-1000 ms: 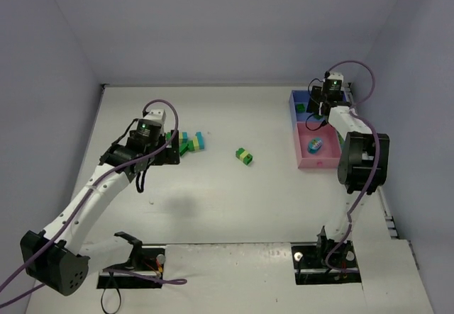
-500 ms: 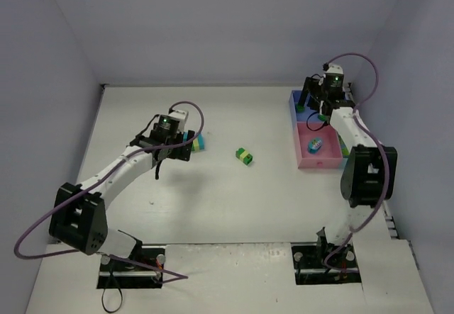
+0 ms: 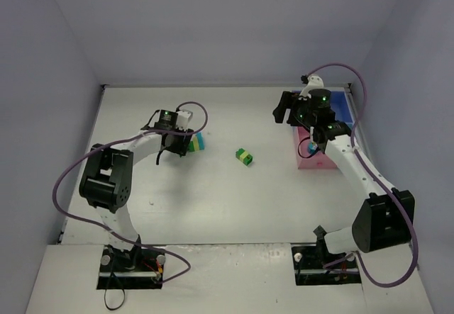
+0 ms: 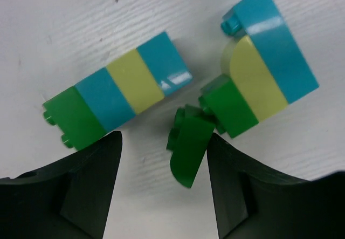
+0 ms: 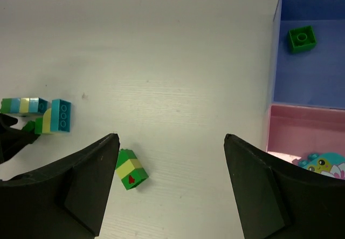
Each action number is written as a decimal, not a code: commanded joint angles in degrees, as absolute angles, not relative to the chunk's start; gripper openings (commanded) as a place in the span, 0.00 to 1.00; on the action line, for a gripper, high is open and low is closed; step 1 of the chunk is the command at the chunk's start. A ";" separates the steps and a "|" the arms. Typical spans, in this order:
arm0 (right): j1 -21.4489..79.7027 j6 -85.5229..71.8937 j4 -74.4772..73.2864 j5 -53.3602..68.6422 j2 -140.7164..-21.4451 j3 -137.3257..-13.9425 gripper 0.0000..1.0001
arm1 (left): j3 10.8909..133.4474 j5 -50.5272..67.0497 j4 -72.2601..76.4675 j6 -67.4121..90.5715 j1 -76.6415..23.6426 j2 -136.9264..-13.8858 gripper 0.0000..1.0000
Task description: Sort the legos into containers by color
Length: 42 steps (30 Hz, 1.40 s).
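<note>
One white table [image 3: 213,200], pale lilac walls [image 3: 213,30] — left fingers [image 4: 81,196] parted, green lego [image 4: 188,147] between, right fingers [image 5: 59,196] wide

The slim white-shelled left arm [image 3: 135,144] and matching right arm [image 3: 355,164] carry bulky black joint housings [image 3: 103,179], a green wrist light [image 3: 164,115] each, looping purple cables [image 3: 333,64], and matte black wedge-shaped end effector fingers [image 4: 86,190].
</note>
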State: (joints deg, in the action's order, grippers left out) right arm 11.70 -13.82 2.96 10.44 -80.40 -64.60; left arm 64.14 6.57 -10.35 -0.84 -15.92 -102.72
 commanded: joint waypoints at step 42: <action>37.26 -21.36 10.46 15.82 -84.10 -72.33 0.81 | 69.08 9.14 5.00 56.33 -26.01 -81.57 0.00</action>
